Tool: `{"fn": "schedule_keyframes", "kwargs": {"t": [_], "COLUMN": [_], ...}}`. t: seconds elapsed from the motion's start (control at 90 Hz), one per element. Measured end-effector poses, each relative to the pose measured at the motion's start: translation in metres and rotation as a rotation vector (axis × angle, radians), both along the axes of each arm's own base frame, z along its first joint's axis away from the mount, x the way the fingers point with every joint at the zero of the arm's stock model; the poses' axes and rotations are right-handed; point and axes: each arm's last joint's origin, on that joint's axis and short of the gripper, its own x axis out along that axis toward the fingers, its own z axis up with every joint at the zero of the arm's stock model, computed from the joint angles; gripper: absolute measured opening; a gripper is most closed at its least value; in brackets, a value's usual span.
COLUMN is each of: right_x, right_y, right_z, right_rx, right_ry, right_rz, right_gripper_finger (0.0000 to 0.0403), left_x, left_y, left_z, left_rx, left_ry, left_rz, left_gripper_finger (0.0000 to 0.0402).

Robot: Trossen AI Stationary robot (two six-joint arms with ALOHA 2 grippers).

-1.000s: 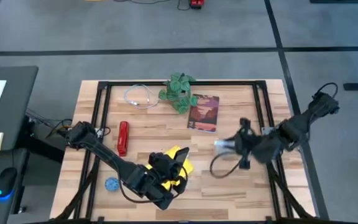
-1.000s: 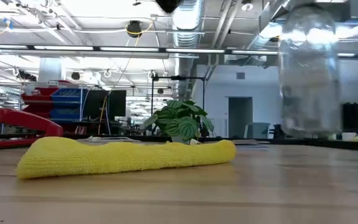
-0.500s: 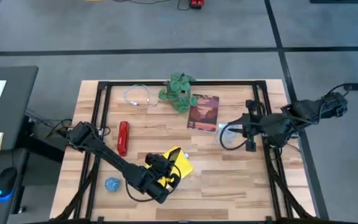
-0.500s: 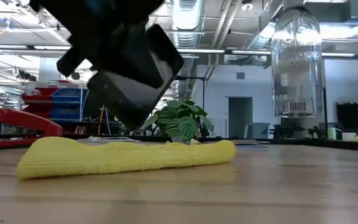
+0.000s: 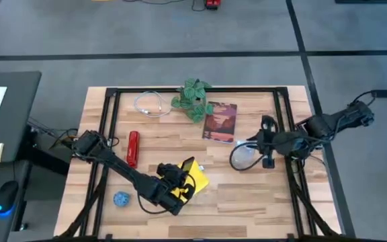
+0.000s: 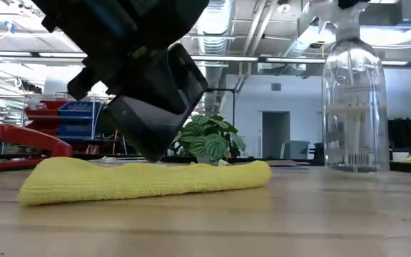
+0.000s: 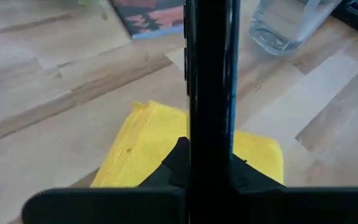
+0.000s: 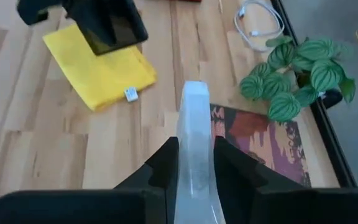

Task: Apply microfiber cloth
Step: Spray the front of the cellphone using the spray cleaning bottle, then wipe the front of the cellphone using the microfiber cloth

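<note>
no readable text, brand, number or sign anywhere. small white tag [image 8: 130,94] on the microfiber cloth [image 8: 98,71] too tiny to read. book [image 5: 220,122] cover shows a picture only, any lettering unreadable.

The bright yellow microfiber cloth [image 6: 141,178] looks soft and matt, with a nubby weave. The pale wooden worktop [image 5: 247,191] shows smooth grain. The clear bottle [image 6: 354,107] and the black smartphone [image 6: 155,100] are glossy.

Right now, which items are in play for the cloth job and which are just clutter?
In play:
- microfiber cloth, flat on the table
- smartphone, held over it by the left gripper
- clear bottle, held by the right gripper

Lying about:
- book
- plant
- white cable
- red stapler
- blue ball
</note>
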Motion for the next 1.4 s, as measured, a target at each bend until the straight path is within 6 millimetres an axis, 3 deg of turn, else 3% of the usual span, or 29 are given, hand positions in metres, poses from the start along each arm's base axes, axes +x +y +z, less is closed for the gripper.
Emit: {"fn": "schedule_keyframes", "kwargs": {"t": [0.233, 0.367, 0.578, 0.733, 0.933, 1.133, 1.4], "right_x": [-0.01, -0.016, -0.014, 0.008, 0.056, 0.091, 0.118], "right_y": [-0.004, -0.008, -0.003, 0.018, 0.069, 0.118, 0.149], "right_z": [0.007, 0.027, 0.076, 0.094, 0.075, 0.047, 0.005], "right_rx": [0.006, -0.019, -0.021, 0.035, 0.075, 0.183, 0.305], "right_ry": [-0.022, -0.097, -0.246, -0.328, -0.288, -0.202, -0.054], "right_rz": [0.002, -0.017, 0.048, 0.086, 0.165, 0.166, 0.138], "right_gripper_finger": [0.0176, 0.0227, 0.0222, 0.0203, 0.0185, 0.0177, 0.0173], "left_x": [0.001, 0.001, 0.001, -0.001, -0.006, -0.007, -0.008], "left_y": [-0.001, -0.001, -0.004, -0.006, -0.001, -0.002, -0.007], "left_z": [0.0, 0.0, -0.003, -0.005, -0.007, -0.009, -0.009], "left_rx": [-0.018, -0.034, -0.179, -0.278, -0.315, -0.359, -0.42], "left_ry": [-0.006, 0.019, 0.06, 0.107, 0.221, 0.291, 0.315], "left_rz": [-0.008, -0.026, -0.04, -0.048, -0.049, -0.103, -0.152], "left_gripper_finger": [0.0006, 0.0007, 0.0007, 0.0003, 0.0003, 0.0002, 0.0005]}}
